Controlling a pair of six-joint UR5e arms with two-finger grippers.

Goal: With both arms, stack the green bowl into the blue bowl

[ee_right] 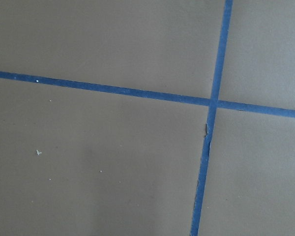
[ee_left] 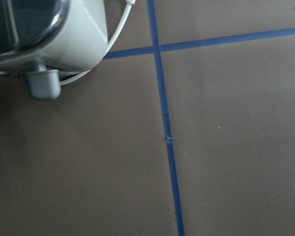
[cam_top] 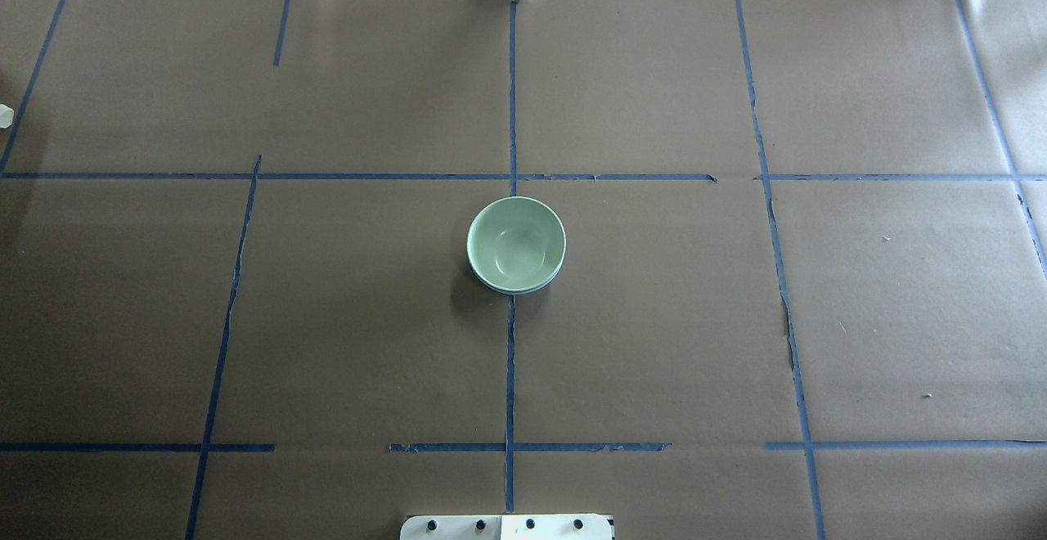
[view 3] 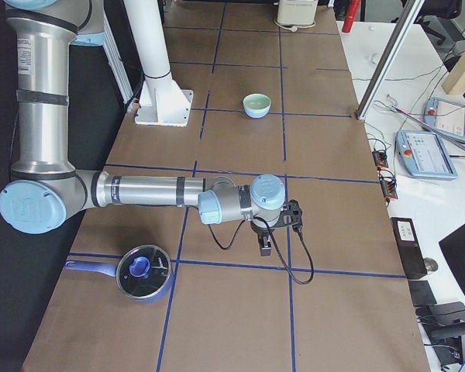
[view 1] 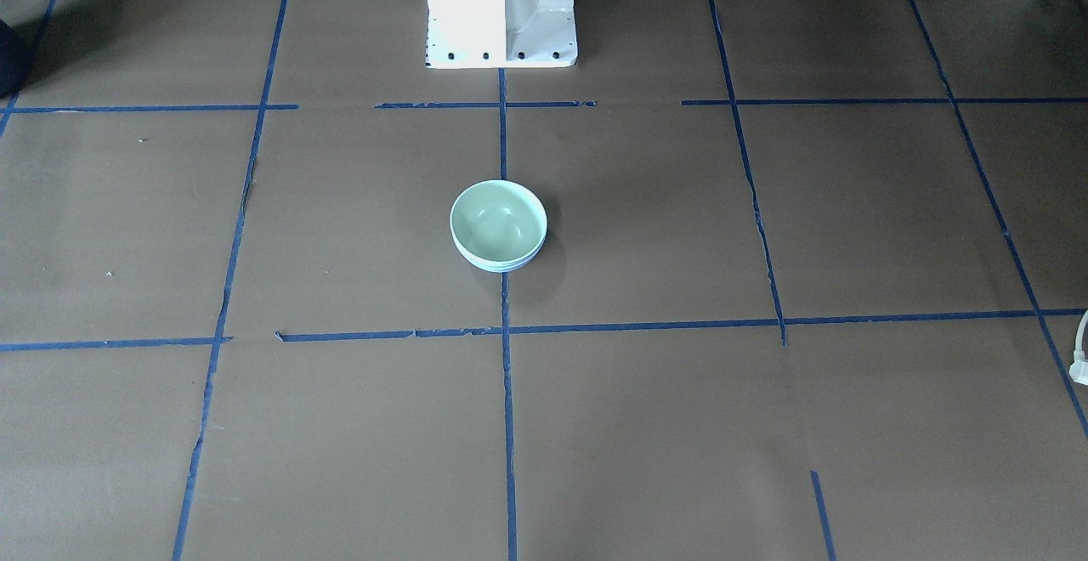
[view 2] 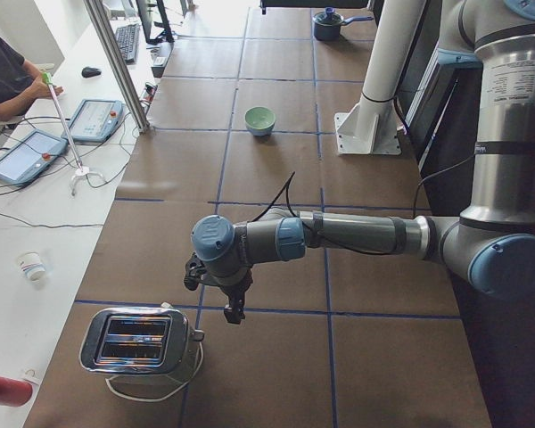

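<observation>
The pale green bowl [view 1: 498, 221] sits nested inside the blue bowl [view 1: 500, 268] at the table's centre, on the middle tape line. Only a thin strip of the blue bowl shows under the green bowl's rim. The pair also shows in the overhead view, green bowl [cam_top: 515, 241] over blue bowl [cam_top: 517, 290]. Neither arm is near it. My left gripper [view 2: 234, 308] hangs low over the table far out on my left, beside a toaster. My right gripper [view 3: 265, 246] hangs low far out on my right. I cannot tell whether either is open or shut.
A chrome toaster [view 2: 138, 343] with a white cord stands by the left gripper and fills the left wrist view's corner [ee_left: 34, 34]. A blue-lidded pot [view 3: 143, 271] lies near the right arm. The white pedestal [view 1: 501, 8] stands behind the bowls. An operator [view 2: 4, 76] sits at the side desk.
</observation>
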